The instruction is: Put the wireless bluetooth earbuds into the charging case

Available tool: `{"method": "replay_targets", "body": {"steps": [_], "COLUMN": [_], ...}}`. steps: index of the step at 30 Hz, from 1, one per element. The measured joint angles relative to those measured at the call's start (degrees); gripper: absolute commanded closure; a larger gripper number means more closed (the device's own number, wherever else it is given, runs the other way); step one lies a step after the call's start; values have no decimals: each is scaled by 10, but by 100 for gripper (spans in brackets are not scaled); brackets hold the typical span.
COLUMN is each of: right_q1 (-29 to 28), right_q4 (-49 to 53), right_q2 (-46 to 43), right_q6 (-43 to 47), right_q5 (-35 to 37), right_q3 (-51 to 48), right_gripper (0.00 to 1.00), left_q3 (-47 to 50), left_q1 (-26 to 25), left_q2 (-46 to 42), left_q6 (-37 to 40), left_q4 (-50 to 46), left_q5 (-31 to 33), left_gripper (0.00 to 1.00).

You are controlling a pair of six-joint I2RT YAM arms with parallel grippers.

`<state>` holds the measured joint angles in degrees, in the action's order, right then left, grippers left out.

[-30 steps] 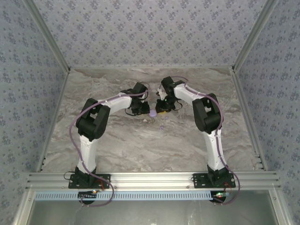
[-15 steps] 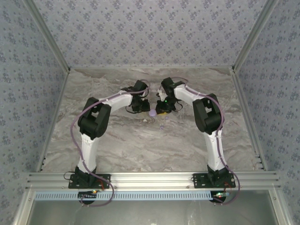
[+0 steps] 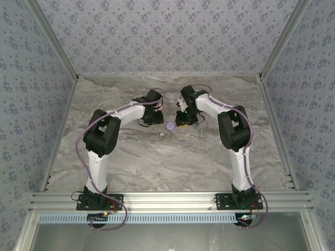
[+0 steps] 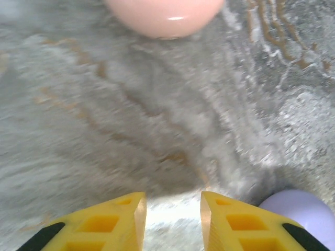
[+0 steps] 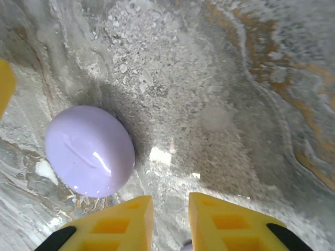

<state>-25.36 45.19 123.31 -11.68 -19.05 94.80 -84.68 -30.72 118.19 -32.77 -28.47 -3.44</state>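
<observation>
I am judging this as the very start of the job: the earbuds (image 3: 180,141) are lying out as tiny pale lilac specks on the marbled table (image 3: 131,162), nearer my bases than anything else, and none is sitting in the charging case (image 3: 171,126). They are too small for me to be making out their shape.

Just beyond them the case is resting flat on the table between my two wrists. It is looking like a smooth, glossy lilac pebble with its lid down, so I am taking the next move to be steadying it with one side and lifting the lid with the other before any bud can go in. Being rounded and slick, it is likely to skid if nudged off-centre.

My right pincer (image 5: 171,201) is hovering low just beside the case, fingers a narrow slot apart; they are pinching nothing. My left pincer (image 4: 172,201) is standing a little open over bare table, gripping nothing, the case at its right finger. Farthest out, a pink rounded thing (image 4: 165,15) is lying ahead of the left pincer.
</observation>
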Motion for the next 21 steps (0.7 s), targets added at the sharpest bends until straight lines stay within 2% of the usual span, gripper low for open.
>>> {"method": "replay_targets", "body": {"steps": [3, 8, 14, 21], "right_q1": [3, 7, 7, 7], "right_q4": [-4, -30, -72, -109], "right_q2": [-20, -45, -47, -47], "right_q6": [-10, -32, -75, -121], "right_q5": [-1, -32, -72, -94], "right_q3": [-9, -30, -60, -67], "right_gripper": [72, 66, 66, 69], "left_q3": [32, 91, 123, 123], "left_q1": [10, 38, 56, 56], "left_q2": [-38, -94, -97, -81], "left_q6": [6, 8, 8, 8], "left_q4": [13, 77, 130, 153], "left_q5": [-3, -85, -168, -214], "left_gripper": [58, 52, 50, 50]}}
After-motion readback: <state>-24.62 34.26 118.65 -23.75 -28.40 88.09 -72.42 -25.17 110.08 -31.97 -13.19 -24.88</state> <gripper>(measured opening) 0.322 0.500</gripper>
